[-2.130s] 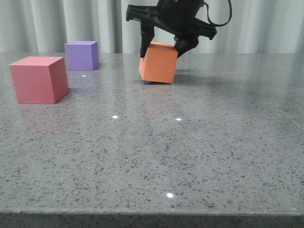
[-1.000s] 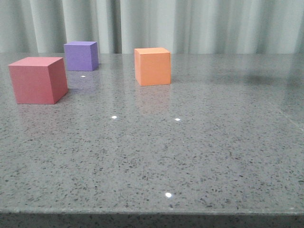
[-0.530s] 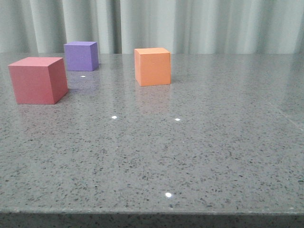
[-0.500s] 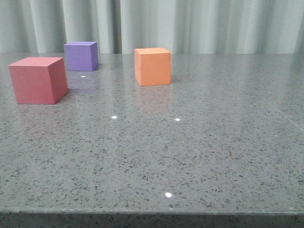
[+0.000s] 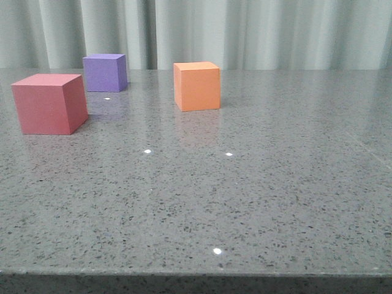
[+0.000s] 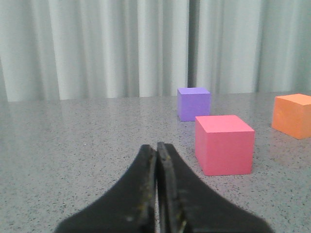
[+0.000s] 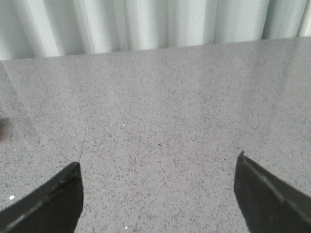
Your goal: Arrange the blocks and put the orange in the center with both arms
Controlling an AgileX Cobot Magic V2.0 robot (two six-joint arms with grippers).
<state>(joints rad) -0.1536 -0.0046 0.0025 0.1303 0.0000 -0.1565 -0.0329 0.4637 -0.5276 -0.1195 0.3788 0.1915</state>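
Orange cube (image 5: 197, 86): sitting flat on the grey speckled table (image 5: 257, 202) toward 12 o'clock in the front view, touching nothing, no arm showing in that view.
Red-pink cube (image 5: 49, 103): resting at about 10 o'clock, nearer the camera than the other two blocks, well apart from the orange one.
Purple cube (image 5: 105, 72): standing farther back at about 11 o'clock, behind the red-pink block and close to the pale curtain (image 5: 245, 33).
Left gripper (image 6: 157, 194): holding nothing, fingers pressed together, pointing across the table with the red-pink block ahead at roughly 2 o'clock of the tips.
Right gripper (image 7: 158, 194): hanging with fingers spread wide over bare tabletop, gripping nothing, none of the blocks in its view.
Layout so far: orange lying at the right end of the three, not between them, so likely needing at least one more block moved.
Risk, left side: reaching in with fingers together, likely shoving the red-pink block instead of straddling it.
Risk, foam: pinching off-centre, probably tilting or twisting a light cube on release.
Risk, crowding: carrying a block past the orange one too low, possibly knocking it out of place.
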